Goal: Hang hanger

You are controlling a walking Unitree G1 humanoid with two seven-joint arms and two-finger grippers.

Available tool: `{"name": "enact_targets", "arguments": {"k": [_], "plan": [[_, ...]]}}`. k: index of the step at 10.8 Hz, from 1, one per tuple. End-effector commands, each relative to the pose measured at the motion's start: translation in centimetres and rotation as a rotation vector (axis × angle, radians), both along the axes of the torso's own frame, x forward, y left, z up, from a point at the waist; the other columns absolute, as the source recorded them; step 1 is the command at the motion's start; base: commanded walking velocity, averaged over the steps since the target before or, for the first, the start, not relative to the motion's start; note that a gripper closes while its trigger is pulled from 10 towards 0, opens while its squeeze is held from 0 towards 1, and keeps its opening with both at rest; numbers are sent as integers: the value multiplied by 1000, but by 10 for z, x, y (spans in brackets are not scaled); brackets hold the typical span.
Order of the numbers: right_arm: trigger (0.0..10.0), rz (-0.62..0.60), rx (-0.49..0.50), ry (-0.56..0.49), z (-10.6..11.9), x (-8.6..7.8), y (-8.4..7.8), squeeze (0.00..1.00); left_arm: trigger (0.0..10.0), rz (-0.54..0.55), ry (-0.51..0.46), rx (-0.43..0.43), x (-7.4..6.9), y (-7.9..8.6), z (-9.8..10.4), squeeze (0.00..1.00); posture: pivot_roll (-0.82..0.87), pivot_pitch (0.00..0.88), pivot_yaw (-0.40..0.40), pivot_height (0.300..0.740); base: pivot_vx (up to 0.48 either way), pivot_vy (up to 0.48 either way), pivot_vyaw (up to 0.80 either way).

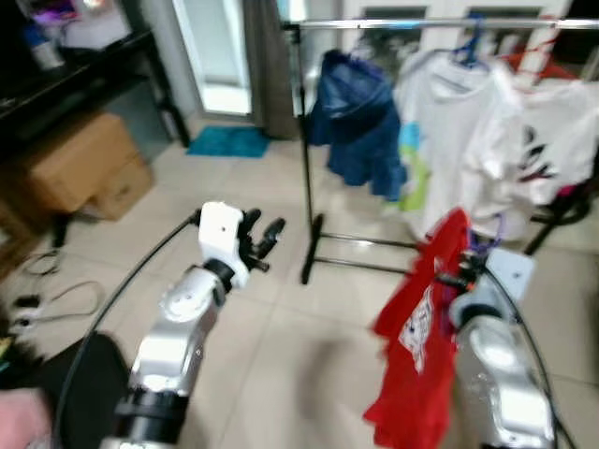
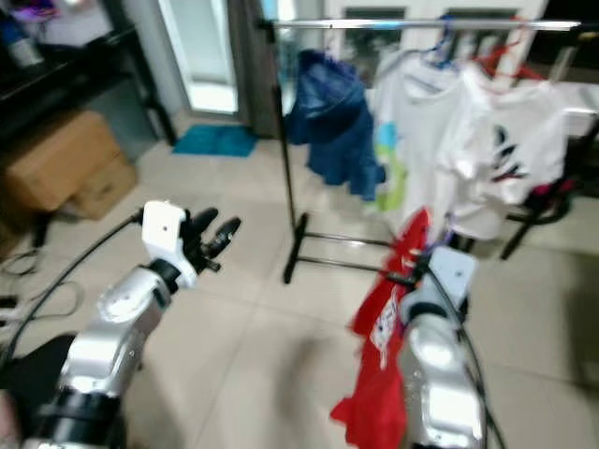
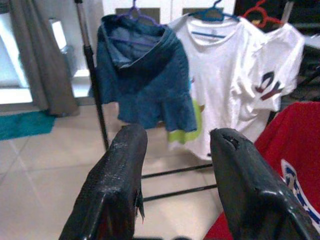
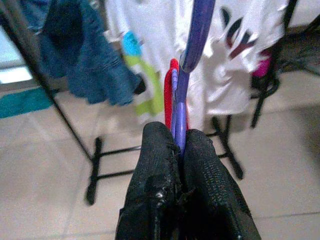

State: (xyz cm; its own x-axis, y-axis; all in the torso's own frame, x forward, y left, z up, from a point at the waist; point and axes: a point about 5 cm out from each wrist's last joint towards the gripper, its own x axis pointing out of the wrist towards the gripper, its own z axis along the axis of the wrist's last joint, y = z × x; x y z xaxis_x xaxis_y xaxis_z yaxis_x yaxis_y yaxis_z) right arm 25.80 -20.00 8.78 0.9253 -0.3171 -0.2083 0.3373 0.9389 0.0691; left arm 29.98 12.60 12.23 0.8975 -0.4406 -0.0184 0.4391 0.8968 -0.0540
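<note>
Right gripper (image 4: 179, 145) is pinched tight on the purple hanger (image 4: 192, 45) in the right wrist view, short of the clothes rack (image 4: 95, 155), a red shirt (image 4: 169, 92) draped under the hanger

From the left wrist, the left gripper (image 3: 175, 150) is spread with nothing between its fingers, facing the rack's blue skirt (image 3: 145, 80) and white shirts (image 3: 225, 75)

Left eye view: both arms raised before the rack, the red shirt dangling at the right gripper above the tiled floor (image 1: 290, 365)

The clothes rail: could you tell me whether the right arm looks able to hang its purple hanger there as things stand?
Probably not yet. The right hand grips the purple hanger low, while the rail sits well above and beyond.
</note>
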Motion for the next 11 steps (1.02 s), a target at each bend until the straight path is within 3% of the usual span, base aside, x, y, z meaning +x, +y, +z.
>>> {"name": "enact_targets", "arguments": {"k": [1, 2, 3, 5, 6, 8, 11], "plan": [[10000, -5, -17, -74, 14, 7, 4, 0, 10000, 28, 0, 9, 0, 8, 0, 0, -186, 0, 59, 740, 277, 0, -800], [10000, -29, 10, -80, 14, 11, 1, 0, 10000, 47, -2, 5, -2, 11, 0, 0, -173, 0, 38, 740, 277, 0, -800], [10000, -19, -43, -81, 16, 14, -1, 0, 10000, 59, -5, 4, -4, 13, 0, 0, -171, 0, 35, 740, 274, 0, -450], [10000, 150, -17, -87, 16, 16, 18, 0, 10000, 79, -12, 8, -7, 16, 2, 0, -153, 0, 19, 740, 277, 0, 0], [10000, 176, -17, -89, 16, 17, 23, 0, 10000, 86, -12, 7, -8, 18, 2, 0, -147, 0, 10, 740, 274, 0, 0], [10000, 224, -116, -113, 20, 21, 27, 0, 10000, 110, 7, 4, -12, 22, -2, 0, -142, 0, 6, 740, 279, 0, 0], [10000, 250, -140, -94, 19, 22, 25, 0, 10000, 115, 21, 13, -5, 28, -3, 0, -178, 0, 32, 740, 289, 0, 0]]}}
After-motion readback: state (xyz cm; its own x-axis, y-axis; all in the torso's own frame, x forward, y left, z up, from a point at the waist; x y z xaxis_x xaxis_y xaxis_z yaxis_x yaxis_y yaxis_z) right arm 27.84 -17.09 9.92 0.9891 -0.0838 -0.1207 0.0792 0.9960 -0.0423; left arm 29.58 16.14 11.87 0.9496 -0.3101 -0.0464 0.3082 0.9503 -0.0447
